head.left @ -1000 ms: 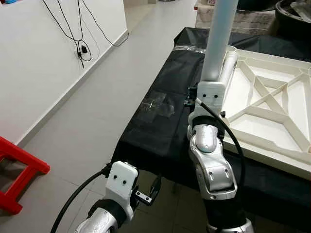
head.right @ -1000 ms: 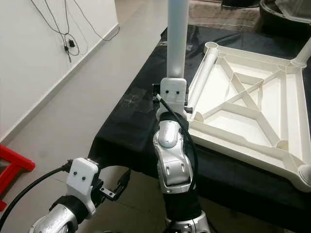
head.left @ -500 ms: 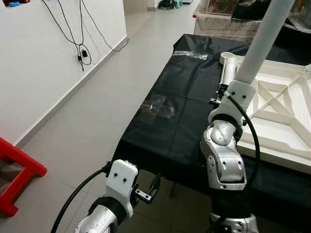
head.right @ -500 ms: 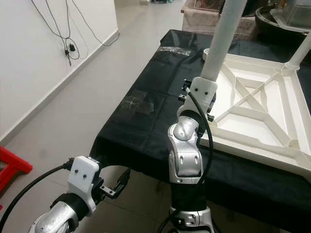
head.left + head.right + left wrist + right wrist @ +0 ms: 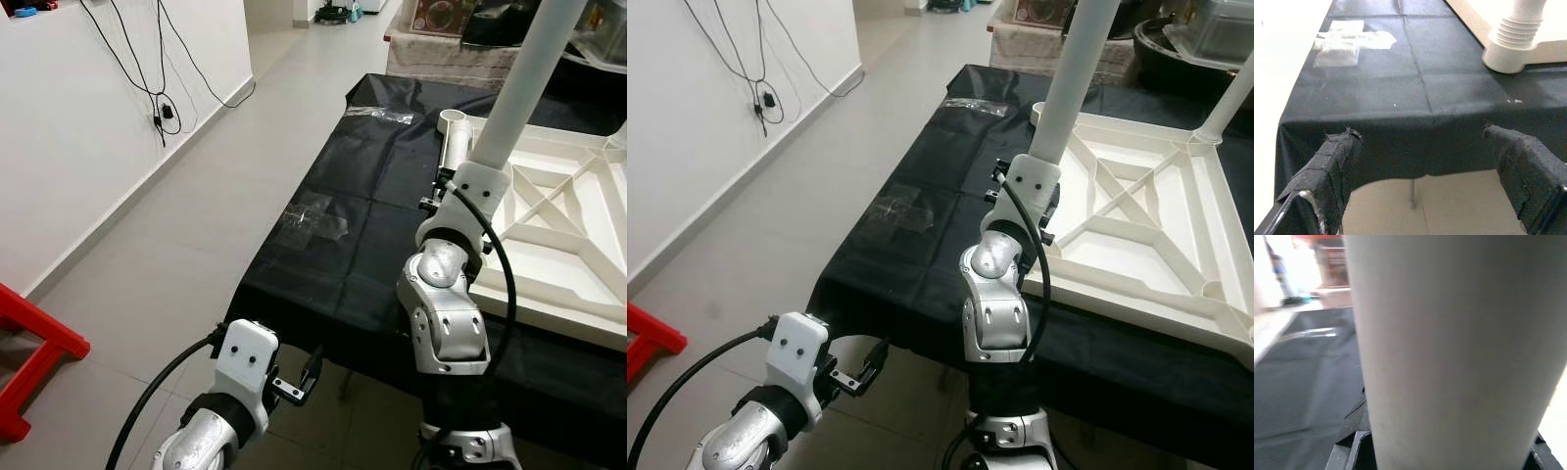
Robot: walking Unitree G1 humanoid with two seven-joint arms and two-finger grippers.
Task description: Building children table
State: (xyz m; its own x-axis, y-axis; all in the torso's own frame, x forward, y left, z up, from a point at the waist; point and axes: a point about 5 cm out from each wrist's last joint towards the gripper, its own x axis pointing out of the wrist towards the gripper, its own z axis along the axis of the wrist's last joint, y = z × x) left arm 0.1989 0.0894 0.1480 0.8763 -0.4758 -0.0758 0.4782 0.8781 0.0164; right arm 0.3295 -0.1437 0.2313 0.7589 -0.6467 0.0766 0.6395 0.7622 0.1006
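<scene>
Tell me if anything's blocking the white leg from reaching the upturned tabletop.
Nothing visible does. The right gripper holds the white leg raised beside the tabletop, with open air between them. Another leg lies along its left edge.

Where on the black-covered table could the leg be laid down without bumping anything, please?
The black cloth is bare between its near edge and the clear plastic bag, and again beyond the bag towards the far strip of tape. The side to the robot's right is crowded: the upturned white tabletop fills it, with the right hand holding the leg at its corner.
</scene>
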